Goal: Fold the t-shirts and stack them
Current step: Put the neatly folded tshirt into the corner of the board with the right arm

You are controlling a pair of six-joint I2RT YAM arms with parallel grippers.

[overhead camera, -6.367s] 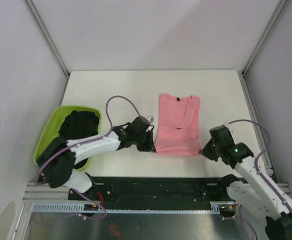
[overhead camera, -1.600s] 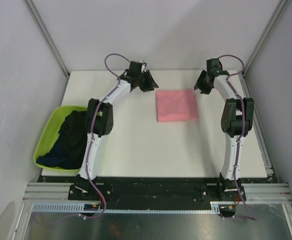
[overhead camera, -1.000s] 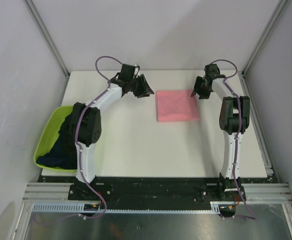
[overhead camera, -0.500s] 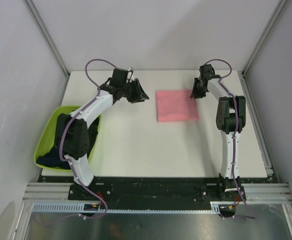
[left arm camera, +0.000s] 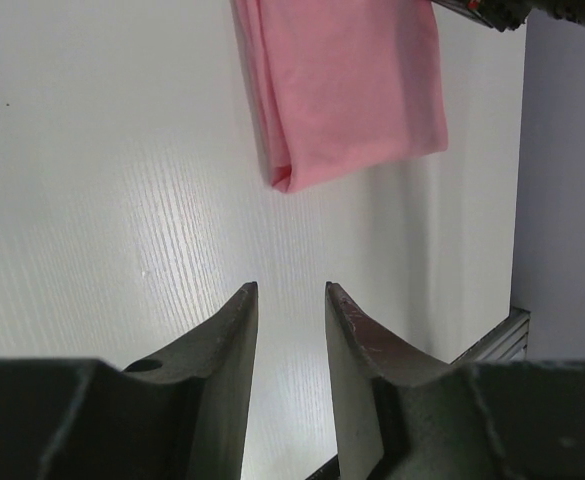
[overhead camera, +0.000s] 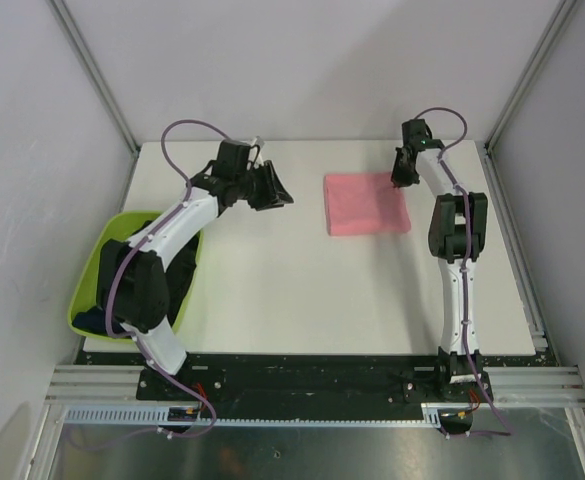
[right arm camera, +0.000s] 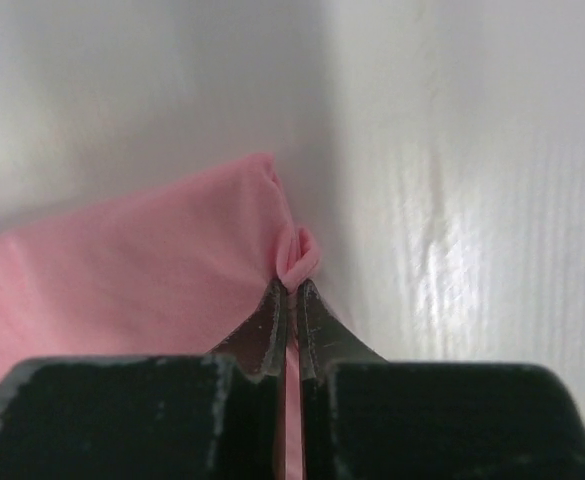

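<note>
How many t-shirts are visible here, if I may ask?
2 at least: the folded pink t-shirt far right on the table, pinched by the right gripper; dark cloth in the green tub, mostly hidden behind the left arm, maybe several shirts.

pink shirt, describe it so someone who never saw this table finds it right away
On the white table, look to the far right part. The pink shirt lies there folded into a flat rectangle, one far corner pinched by the right end effector. Nothing else in sight is pink.
</note>
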